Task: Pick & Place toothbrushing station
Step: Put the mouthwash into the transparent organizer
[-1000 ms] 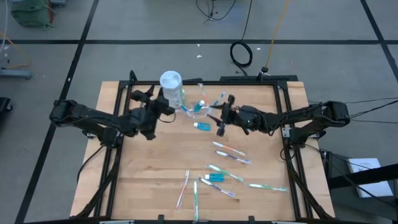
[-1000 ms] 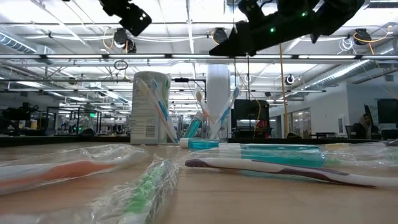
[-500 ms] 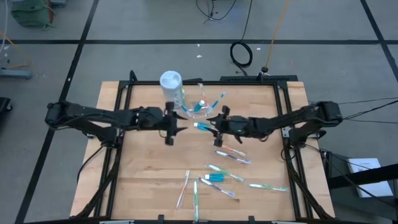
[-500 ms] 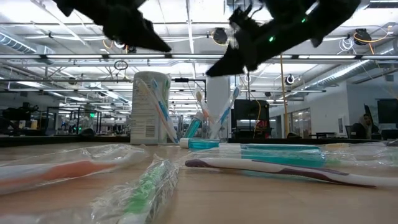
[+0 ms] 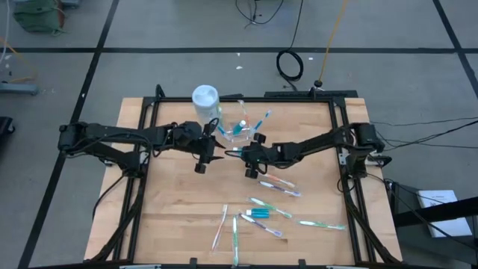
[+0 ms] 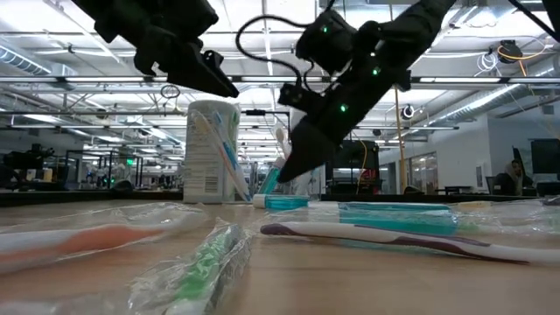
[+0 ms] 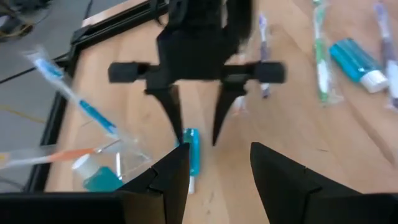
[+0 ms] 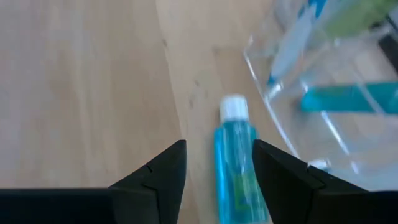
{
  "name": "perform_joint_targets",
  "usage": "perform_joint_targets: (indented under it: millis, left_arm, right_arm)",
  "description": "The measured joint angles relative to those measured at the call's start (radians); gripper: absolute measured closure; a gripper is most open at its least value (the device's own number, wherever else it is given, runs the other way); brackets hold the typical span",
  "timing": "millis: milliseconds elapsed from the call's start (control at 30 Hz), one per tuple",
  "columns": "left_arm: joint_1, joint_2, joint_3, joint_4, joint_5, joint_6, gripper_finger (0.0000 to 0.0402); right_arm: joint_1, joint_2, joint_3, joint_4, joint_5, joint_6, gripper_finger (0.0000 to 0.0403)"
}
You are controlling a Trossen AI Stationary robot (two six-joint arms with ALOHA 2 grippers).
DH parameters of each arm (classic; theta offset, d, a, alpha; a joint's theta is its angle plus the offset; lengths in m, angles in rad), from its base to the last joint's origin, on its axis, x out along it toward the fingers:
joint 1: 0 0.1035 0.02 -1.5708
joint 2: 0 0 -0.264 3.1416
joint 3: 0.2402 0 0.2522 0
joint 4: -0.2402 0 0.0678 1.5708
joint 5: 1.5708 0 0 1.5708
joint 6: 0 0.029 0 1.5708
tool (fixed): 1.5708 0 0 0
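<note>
High cam straight down over table (image 5: 172, 217); low cam level at tabletop; wrist cams close, both sharing toothpaste tube (image 8: 238, 171)

My two arms are matte black, built of slim jointed links with thick round joint housings. Black cables loop along the right arm (image 6: 385, 44), where small green indicator lights glow. Each gripper carries two tapered, pointed black fingers on a crossbar with rounded ends.
</note>
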State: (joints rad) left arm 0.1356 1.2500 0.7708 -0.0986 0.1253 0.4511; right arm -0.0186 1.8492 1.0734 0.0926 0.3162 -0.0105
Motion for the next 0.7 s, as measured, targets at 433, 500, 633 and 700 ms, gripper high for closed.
perform_joint_targets:
  millis: [433, 500, 633, 700]
  left_arm:
    - [-0.006, 0.037, 0.000, -0.003, 0.032, 0.041, 0.0229]
    - [-0.006, 0.037, 0.000, -0.004, 0.032, 0.040, 0.0229]
    - [-0.006, 0.037, 0.000, -0.003, 0.032, 0.040, 0.0229]
    - [-0.006, 0.037, 0.000, -0.003, 0.032, 0.041, 0.0229]
  right_arm:
    - [-0.065, 0.026, -0.083, 0.083, 0.016, 0.104, 0.0171]
    - [-0.078, 0.037, -0.109, 0.108, -0.010, 0.120, 0.0171]
    - [-0.093, 0.035, -0.157, 0.185, -0.119, 0.119, 0.0180]
    - [-0.094, 0.035, -0.170, 0.208, -0.151, 0.100, 0.0190]
